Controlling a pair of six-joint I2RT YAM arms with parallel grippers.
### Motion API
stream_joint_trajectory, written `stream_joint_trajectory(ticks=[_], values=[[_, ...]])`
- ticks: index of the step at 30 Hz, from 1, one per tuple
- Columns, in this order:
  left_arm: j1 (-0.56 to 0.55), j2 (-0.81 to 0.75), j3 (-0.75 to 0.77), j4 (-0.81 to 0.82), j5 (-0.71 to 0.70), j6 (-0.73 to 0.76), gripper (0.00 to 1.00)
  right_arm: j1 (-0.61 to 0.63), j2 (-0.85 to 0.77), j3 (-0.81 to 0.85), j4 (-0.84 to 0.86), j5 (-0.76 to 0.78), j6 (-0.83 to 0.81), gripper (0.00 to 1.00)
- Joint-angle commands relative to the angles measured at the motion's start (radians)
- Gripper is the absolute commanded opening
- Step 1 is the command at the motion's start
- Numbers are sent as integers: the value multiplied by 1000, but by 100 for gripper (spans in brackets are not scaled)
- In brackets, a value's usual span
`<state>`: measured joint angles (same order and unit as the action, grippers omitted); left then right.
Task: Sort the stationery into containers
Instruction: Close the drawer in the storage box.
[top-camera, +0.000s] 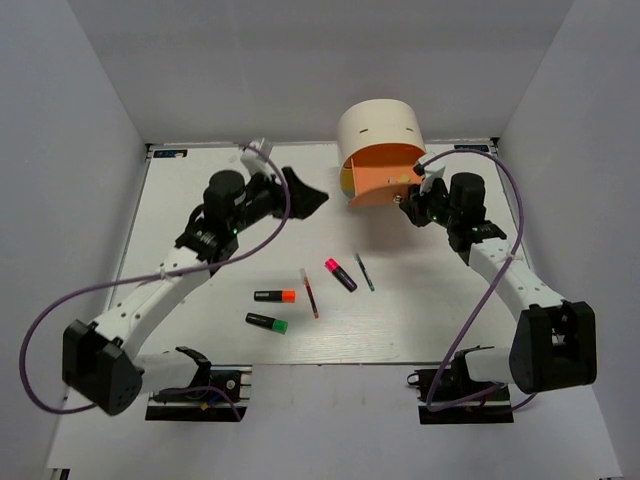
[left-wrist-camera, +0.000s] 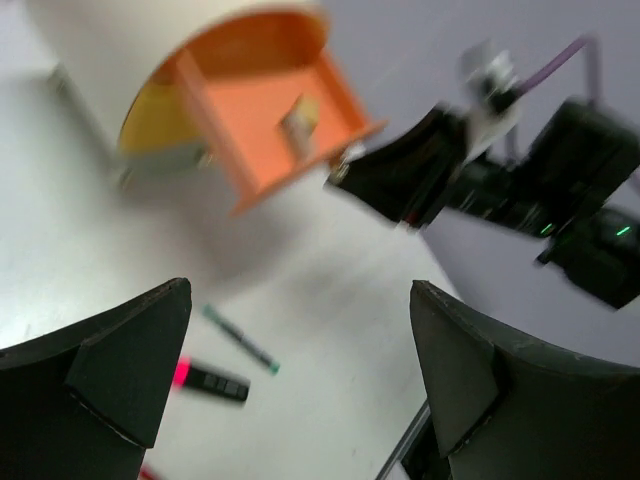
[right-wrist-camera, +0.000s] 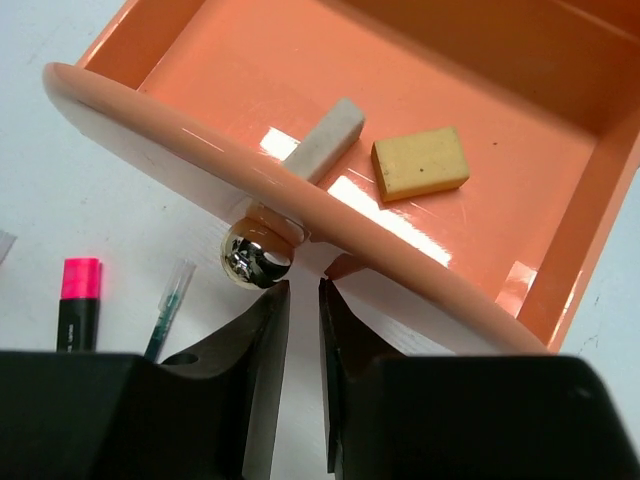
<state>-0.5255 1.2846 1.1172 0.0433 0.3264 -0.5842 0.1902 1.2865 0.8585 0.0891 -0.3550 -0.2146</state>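
subject: sorting stationery into the drawer unit.

findings: the cream unit stands at 12 o'clock on the counter. its orange-pink drawer is pulled out toward 6 o'clock. a grey eraser and a tan eraser lie inside it, apart from each other.

the right claw sits just below the drawer front. it is nearly clenched, with only a slit between the jaws, and grasps nothing. the chrome knob lies at 10 o'clock of the tips, outside them, not between.

the left claw is released, spread wide and empty, at 9 o'clock of the drawer.

five items lie loose at 6 to 7 o'clock of the unit: pink highlighter, green pen, red pen, orange highlighter and green highlighter.

assessment: the erasers appear sorted and the five loose items are outstanding. the step in hand looks to be working this drawer at its front.

recommendation: if the drawer is to be closed, press squarely on its front beside the knob. push straight along its travel toward 12 o'clock, slowly, so the light unit does not skid or twist. if the knob is to be gripped, part the jaws and shift toward 10 o'clock first.
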Motion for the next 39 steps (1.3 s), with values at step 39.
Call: stream_joint_trajectory(ticks=[39], values=[[-1,-551,-631,-218,-216,-240,100,-1,372,459,112,-25,80,34]])
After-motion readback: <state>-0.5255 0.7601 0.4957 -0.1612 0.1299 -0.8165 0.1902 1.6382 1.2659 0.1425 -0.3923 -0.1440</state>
